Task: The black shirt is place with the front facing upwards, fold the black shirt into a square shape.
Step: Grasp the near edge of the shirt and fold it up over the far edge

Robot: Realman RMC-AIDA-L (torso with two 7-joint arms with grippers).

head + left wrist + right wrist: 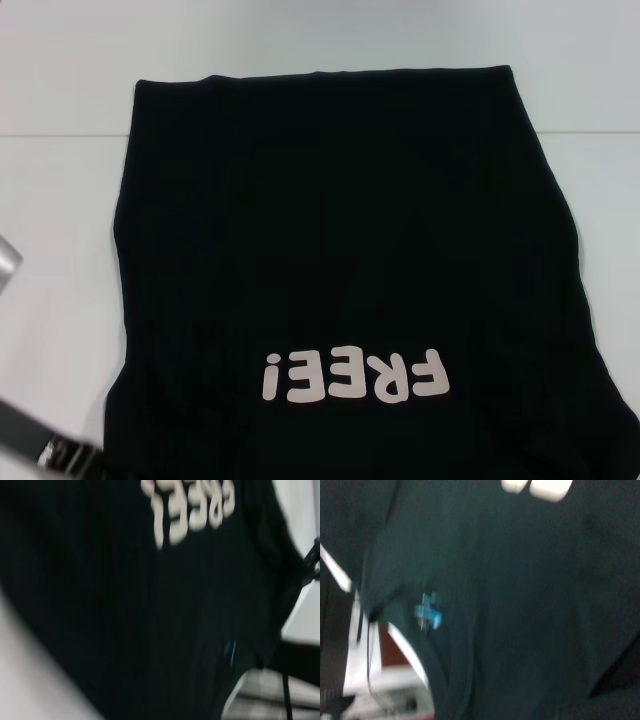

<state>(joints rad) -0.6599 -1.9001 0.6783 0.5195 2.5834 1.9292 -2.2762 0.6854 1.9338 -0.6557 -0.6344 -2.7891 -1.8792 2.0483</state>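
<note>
The black shirt (350, 260) is spread on the white table (60, 200), filling the centre of the head view, with cream "FREE!" lettering (352, 376) read upside down at lower centre. A blurred blue neck mark (428, 611) is seen in the right wrist view. The collar is cut off in the head view; a gripper shows at its lower left, but the state of the grippers cannot be told.

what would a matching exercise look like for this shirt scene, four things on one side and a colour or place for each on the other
Things:
1. the black shirt
2. FREE! lettering
3. neck mark
4. table

Colour or place:
A. small and blue, beside the collar edge
B. cream, on the end of the cloth nearest the robot, reading upside down in the head view
C. white, bare on both sides of the cloth
D. spread flat, covering the middle of the work surface

Pairs: 1-D, 2-B, 3-A, 4-C
</note>
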